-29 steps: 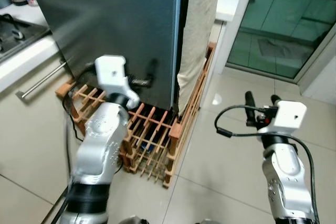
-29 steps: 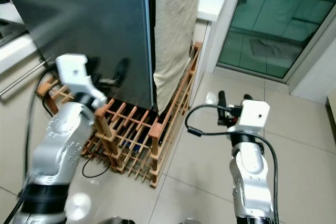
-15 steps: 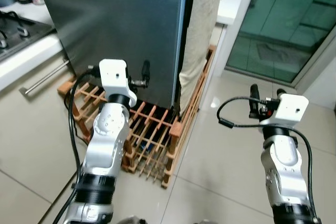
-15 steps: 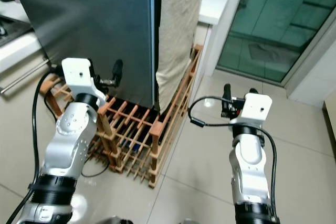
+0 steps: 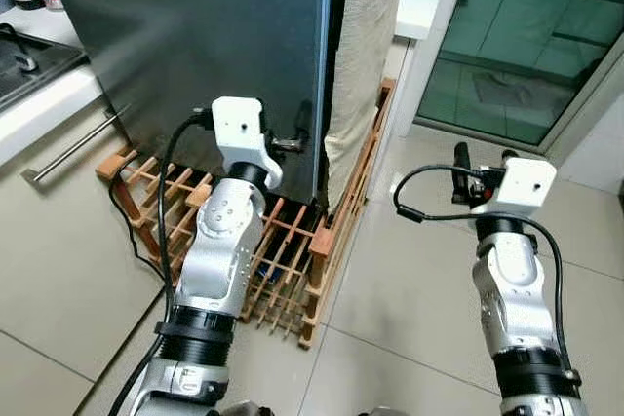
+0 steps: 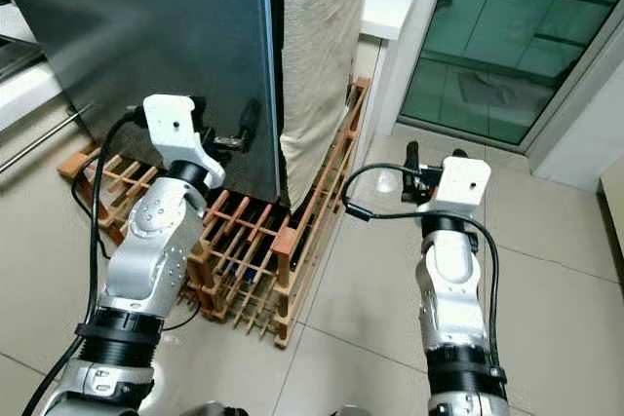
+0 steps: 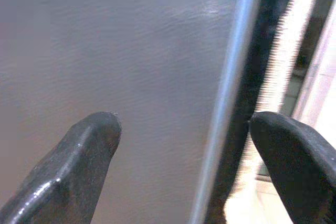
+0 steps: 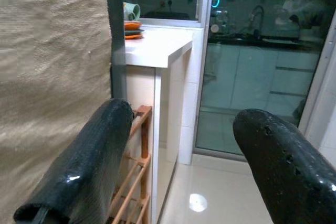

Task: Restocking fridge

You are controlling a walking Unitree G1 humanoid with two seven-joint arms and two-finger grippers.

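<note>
Left gripper [image 7: 181, 145] fingers spread wide at the fridge door [image 5: 195, 36] edge; right gripper [image 5: 481, 159] fingers apart, empty, above the floor [image 5: 409, 319].

Both eye views look forward and down from the head, taking in the dark fridge door [image 5: 214, 36], the wooden rack [image 5: 292, 250] at its foot, the tiled floor [image 6: 565, 299] and both arms; the right eye sits slightly to the right, so everything falls further left in its picture. The left wrist view faces along its fingers [image 7: 79, 166], very close to the fridge door's edge. The right wrist view faces along its fingers [image 8: 84, 166] towards a beige cloth [image 8: 52, 77], a white counter [image 8: 157, 48] and glass doors [image 8: 252, 66].
</note>
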